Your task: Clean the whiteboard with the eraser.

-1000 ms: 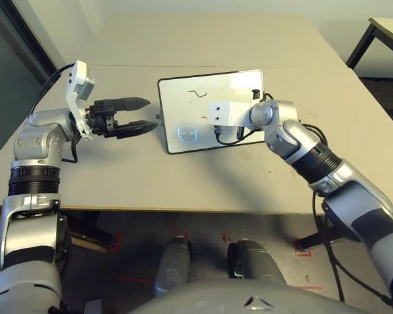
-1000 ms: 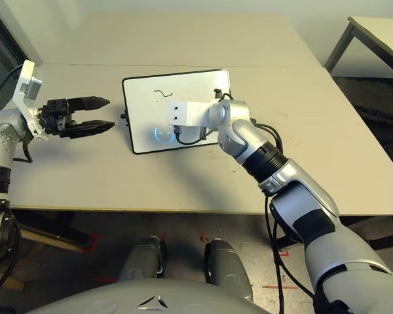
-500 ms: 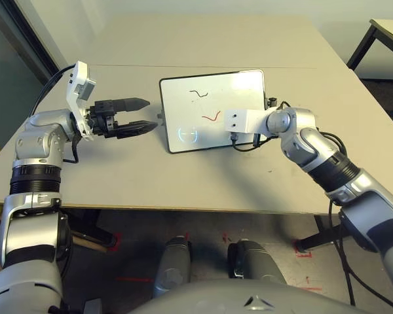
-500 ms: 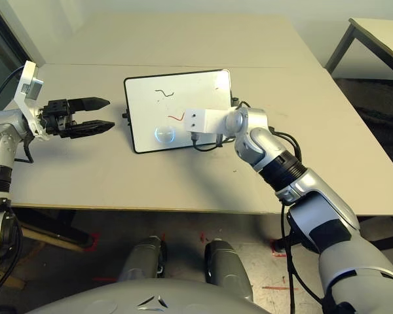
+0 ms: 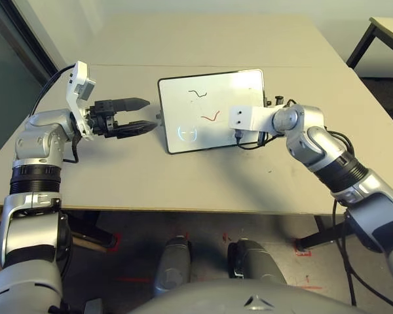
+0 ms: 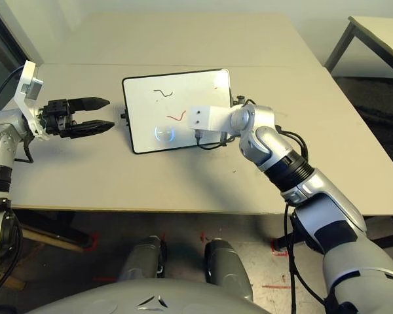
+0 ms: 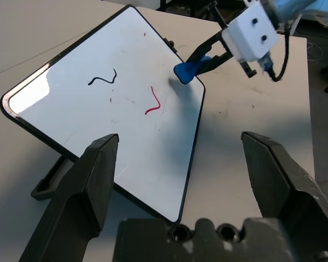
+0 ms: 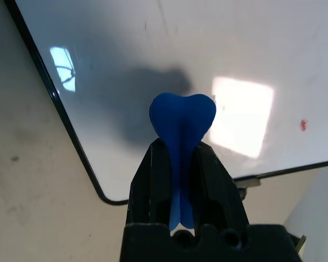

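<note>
My right gripper clenches the eraser above the whiteboard's near corner; the red scribble lies leftward; my left gripper waits open.

The right arm's white wrist block covered the whiteboard's near right corner (and the eraser there too).

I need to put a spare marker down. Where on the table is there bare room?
Bare table lies beyond the whiteboard's far edge, and along the near edge. Crowded: the board's right edge, where the right gripper holds the eraser, and the gap between the board and the open left gripper.
</note>
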